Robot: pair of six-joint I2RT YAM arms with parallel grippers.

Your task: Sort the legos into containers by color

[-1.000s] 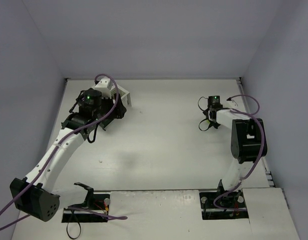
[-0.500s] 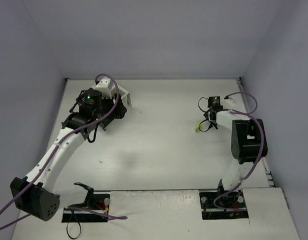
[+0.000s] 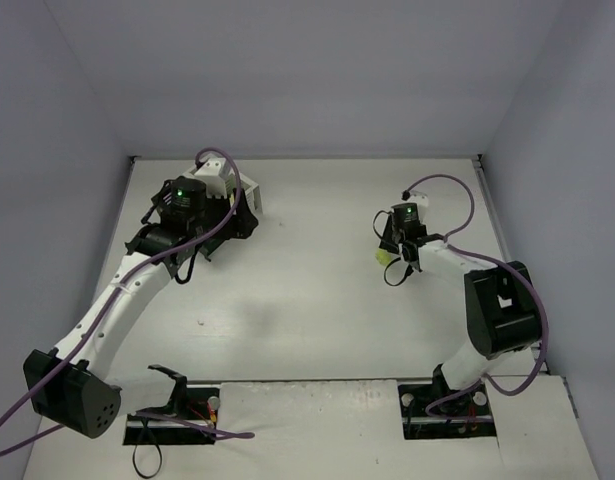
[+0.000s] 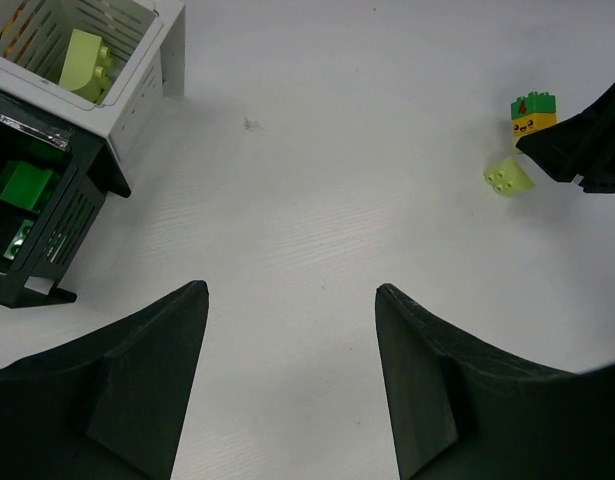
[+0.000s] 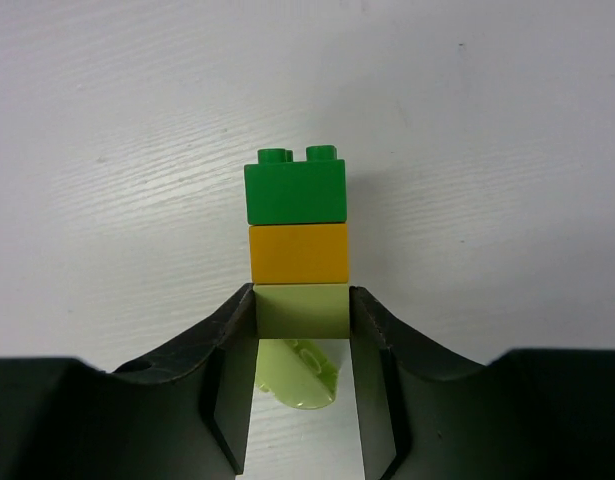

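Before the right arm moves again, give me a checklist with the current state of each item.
1. Right fingers holding the three-brick stack: ok, both touch the lime-green end brick.
2. Stack is a single colour: not ok. A dark green brick and an orange-yellow brick are joined to the lime-green one.
3. Stack lifted off the table: cannot tell.
4. Loose lime-green brick located: ok, it lies on the table under the right fingers.
5. Left fingers free: ok, open and empty.
6. Bins have room: ok. The white bin holds a lime-green piece, and the black bin holds a green piece.
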